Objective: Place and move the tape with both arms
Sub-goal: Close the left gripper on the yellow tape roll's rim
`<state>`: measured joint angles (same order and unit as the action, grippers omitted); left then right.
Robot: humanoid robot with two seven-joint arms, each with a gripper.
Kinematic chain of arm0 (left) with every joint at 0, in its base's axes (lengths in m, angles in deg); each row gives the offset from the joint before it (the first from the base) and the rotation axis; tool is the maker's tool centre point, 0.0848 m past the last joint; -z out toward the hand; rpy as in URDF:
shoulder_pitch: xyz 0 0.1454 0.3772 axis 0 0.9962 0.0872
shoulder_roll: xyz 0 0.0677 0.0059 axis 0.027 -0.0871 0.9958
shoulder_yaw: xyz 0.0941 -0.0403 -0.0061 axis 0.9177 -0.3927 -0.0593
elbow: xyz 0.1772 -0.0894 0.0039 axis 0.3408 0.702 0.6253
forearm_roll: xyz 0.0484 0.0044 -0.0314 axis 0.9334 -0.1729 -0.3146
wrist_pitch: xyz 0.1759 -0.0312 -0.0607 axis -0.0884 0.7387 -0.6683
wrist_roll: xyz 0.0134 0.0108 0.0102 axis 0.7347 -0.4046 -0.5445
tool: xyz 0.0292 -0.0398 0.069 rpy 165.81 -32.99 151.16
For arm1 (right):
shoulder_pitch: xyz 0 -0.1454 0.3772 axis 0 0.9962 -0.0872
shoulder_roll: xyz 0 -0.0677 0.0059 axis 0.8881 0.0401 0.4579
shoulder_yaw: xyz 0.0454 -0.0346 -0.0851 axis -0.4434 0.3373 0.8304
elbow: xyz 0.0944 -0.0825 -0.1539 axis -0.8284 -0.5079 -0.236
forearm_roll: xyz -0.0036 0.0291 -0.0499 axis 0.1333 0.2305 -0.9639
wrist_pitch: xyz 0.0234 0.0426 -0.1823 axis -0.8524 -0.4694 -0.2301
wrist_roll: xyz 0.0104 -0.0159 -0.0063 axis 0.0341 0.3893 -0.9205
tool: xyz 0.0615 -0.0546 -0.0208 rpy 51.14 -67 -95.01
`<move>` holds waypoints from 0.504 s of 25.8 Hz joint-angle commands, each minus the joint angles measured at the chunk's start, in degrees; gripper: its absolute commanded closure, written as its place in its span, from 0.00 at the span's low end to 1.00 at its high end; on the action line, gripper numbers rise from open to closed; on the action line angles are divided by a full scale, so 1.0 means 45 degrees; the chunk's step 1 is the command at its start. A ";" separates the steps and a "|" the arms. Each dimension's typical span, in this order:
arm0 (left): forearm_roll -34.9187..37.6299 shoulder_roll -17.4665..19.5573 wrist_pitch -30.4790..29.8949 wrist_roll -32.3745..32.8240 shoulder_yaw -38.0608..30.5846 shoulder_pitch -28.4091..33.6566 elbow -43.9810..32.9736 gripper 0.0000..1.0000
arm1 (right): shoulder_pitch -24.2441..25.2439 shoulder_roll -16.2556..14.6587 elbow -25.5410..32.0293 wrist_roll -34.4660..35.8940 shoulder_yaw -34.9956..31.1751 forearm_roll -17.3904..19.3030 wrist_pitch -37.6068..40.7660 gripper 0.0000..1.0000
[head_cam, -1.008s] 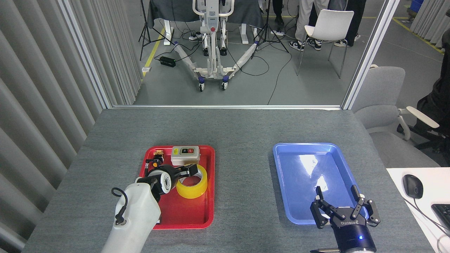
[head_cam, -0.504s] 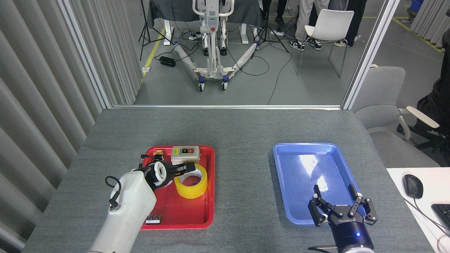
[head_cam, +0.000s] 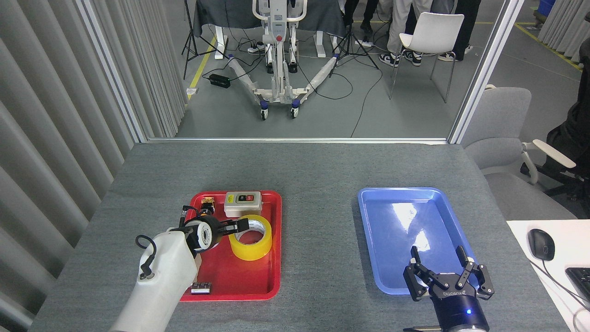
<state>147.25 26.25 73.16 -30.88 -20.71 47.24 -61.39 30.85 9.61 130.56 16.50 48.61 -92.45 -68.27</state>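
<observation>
Two end effectors: left (head_cam: pixel 240 225) at tape (head_cam: pixel 251 238), grip unclear; right (head_cam: pixel 446 269) wide over blue tray's (head_cam: pixel 368 240) near edge.

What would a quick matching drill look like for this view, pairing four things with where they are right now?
Column one:
1. wide roll of translucent yellow tape
2. grey switch box with black and red buttons
3. left gripper
4. right gripper

Column two:
A. over the near end of the blue plastic tray
B. at the far edge of the red plastic tray
C. in the middle of the red plastic tray, lying flat
D. at the tape's left rim

Pairs: 1-C, 2-B, 3-D, 4-A
</observation>
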 commanded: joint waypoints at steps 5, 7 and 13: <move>0.0147 -0.0116 -0.0800 0.0040 0.0598 -0.0042 0.0264 0.01 | 0.0045 0.0012 0.0007 0.0109 -0.0016 0.0001 0.0005 0.00; 0.0147 -0.0253 -0.0781 0.0079 0.0833 -0.0198 0.0655 0.01 | 0.0045 -0.0008 -0.0012 0.0089 -0.0016 0.0001 0.0005 0.00; 0.0186 -0.0272 -0.0800 0.0040 0.1067 -0.0510 0.1397 0.04 | 0.0045 0.0012 -0.0012 0.0109 -0.0016 0.0001 0.0005 0.00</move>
<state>148.01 25.11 69.61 -30.55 -16.22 45.33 -56.45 31.06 9.61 130.51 16.98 48.53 -92.45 -68.23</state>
